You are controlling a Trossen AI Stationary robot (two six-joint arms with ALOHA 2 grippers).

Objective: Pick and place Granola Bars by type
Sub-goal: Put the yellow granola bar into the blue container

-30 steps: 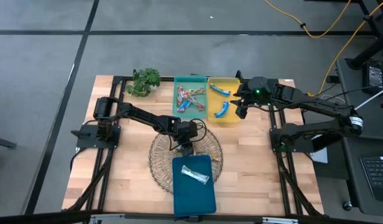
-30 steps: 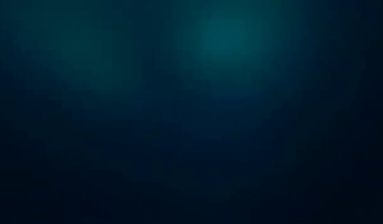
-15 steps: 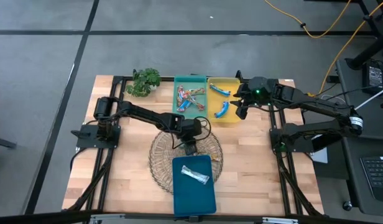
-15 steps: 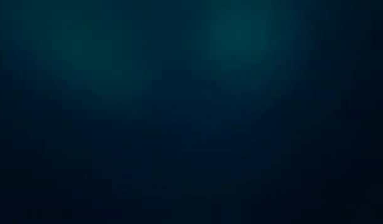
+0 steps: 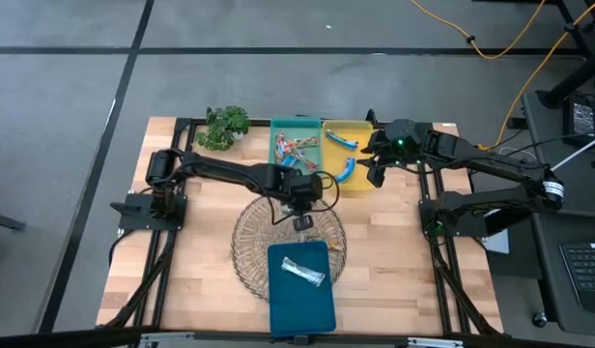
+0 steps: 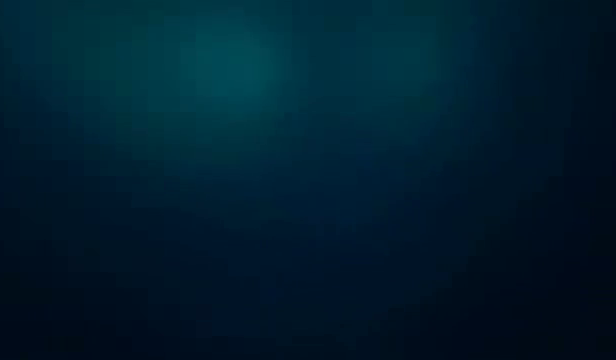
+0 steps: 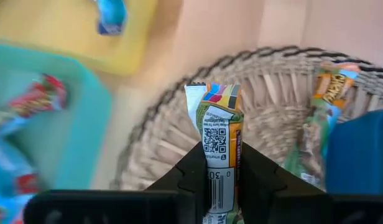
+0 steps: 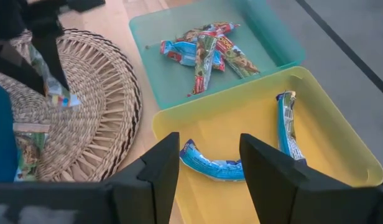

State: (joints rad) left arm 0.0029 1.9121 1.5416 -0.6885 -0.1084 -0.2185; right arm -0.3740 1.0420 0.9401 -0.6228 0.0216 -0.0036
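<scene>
- My left gripper (image 7: 219, 177) hung over the basket (image 7: 278, 106), clenched on a bar (image 7: 217, 146).
- The bar pointed lengthwise straight out past my fingers (image 7: 257, 177).
- My right gripper (image 8: 207, 165) waited agape above the yellow tray (image 8: 328, 149).

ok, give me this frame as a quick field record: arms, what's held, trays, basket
left gripper: over the wicker basket, jaws shut on a granola bar
right gripper: above the yellow tray, jaws open, holding nothing
green tray: several red and blue bars
yellow tray: two blue bars
dark blue tray: one silvery bar
basket: at least one more bar
low view: dark, nothing visible
</scene>
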